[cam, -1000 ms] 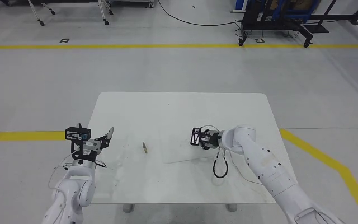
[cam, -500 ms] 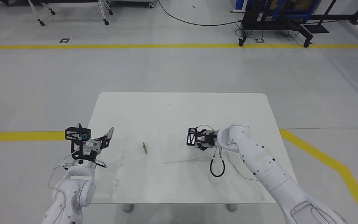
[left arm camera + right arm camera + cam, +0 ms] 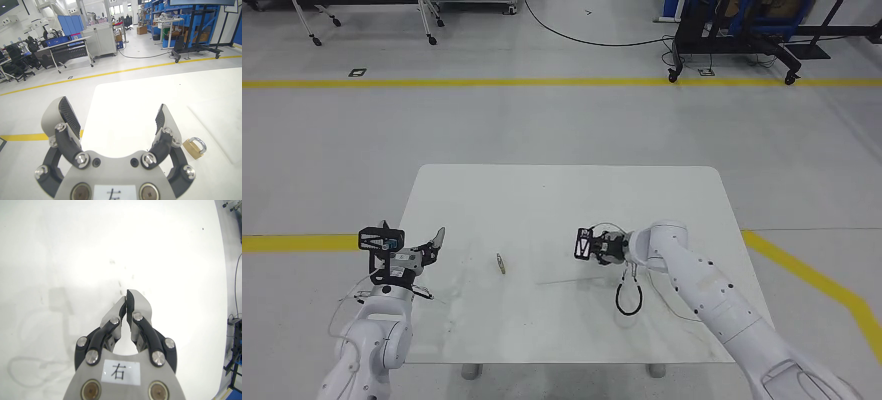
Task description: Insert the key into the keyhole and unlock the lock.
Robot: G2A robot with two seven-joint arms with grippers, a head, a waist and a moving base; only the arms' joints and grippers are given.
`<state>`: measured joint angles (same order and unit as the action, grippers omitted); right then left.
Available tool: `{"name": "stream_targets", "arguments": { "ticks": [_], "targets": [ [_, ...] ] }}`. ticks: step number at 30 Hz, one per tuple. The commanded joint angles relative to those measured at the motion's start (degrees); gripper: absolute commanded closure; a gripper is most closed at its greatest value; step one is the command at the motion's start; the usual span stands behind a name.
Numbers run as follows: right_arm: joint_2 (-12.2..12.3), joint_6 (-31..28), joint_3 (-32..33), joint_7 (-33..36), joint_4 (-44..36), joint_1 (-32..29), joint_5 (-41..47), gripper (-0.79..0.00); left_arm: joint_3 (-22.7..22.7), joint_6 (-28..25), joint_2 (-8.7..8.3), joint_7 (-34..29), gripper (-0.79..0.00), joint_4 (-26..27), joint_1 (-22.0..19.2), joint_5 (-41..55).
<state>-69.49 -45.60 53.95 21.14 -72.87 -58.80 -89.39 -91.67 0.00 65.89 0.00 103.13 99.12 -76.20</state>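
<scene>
Table (image 3: 542, 200): white, rectangular, with a thin pale sheet (image 3: 217, 128) lying flat on its middle part.

Right arm: stretched in over the table from the robot's right side. A black cable loop (image 3: 627, 295) hangs from the forearm down to the tabletop.

Right gripper (image 3: 126, 297): held low over the table near its centre, pointing toward the robot's left. The ribbed pads (image 3: 130, 306) are pressed together with no gap at the tips. I cannot tell whether the key is pinched between them.

Left gripper (image 3: 113, 108): at the table's left edge, partly out over the floor, aimed across the table. Fingers spread wide, nothing between them.

Lock (image 3: 191, 150): a brass padlock with a silver shackle, standing upright on the bare tabletop just beside the sheet's edge. It sits between the two grippers, nearer the left one, and neither gripper touches it.
</scene>
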Motion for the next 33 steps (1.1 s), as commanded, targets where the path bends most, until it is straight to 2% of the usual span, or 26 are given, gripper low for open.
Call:
{"name": "stream_targets", "arguments": {
  "ticks": [1, 5, 8, 10, 12, 15, 17, 21, 33],
  "targets": [
    [0.6, -0.25, 1.83, -1.58, -2.03, -1.45, 0.48, 0.0, 0.0, 0.0, 0.0, 0.0, -0.785, 0.0, 0.0, 0.0],
    [2.29, -1.63, 6.49, -6.11, -8.0, -6.14, 0.58, 0.0, 0.0, 0.0, 0.0, 0.0, -0.785, 0.0, 0.0, 0.0],
    [3.51, -2.86, 10.75, -12.17, -12.17, -10.35, 2.3, 0.0, 0.0, 0.0, 0.0, 0.0, -0.785, 0.0, 0.0, 0.0],
    [4.2, -4.57, 13.79, -18.05, -14.21, -13.12, 5.24, 0.0, 0.0, 0.0, 0.0, 0.0, -0.785, 0.0, 0.0, 0.0],
    [4.56, -4.35, 17.36, -29.17, -15.8, -16.6, 11.04, 0.0, 0.0, 0.0, 0.0, 0.0, -0.785, 0.0, 0.0, 0.0],
    [5.08, -8.19, 20.75, -41.35, -13.76, -20.32, 15.99, 0.0, 0.0, 0.0, 0.0, 0.0, -0.785, 0.0, 0.0, 0.0],
    [5.3, -12.4, 21.62, -46.14, -11.11, -21.07, 18.77, 0.0, 0.0, 0.0, 0.0, 0.0, -0.785, 0.0, 0.0, 0.0],
    [6.14, -12.4, 20.63, -49.49, -9.03, -20.9, 20.26, 0.0, 0.0, 0.0, 0.0, 0.0, -0.785, 0.0, 0.0, 0.0],
    [6.14, -12.4, 20.63, -49.49, -9.03, -20.9, 20.26, 0.0, 0.18, -0.55, 0.0, -0.21, -0.785, 0.12, -0.09, -0.12]
  ]
}}
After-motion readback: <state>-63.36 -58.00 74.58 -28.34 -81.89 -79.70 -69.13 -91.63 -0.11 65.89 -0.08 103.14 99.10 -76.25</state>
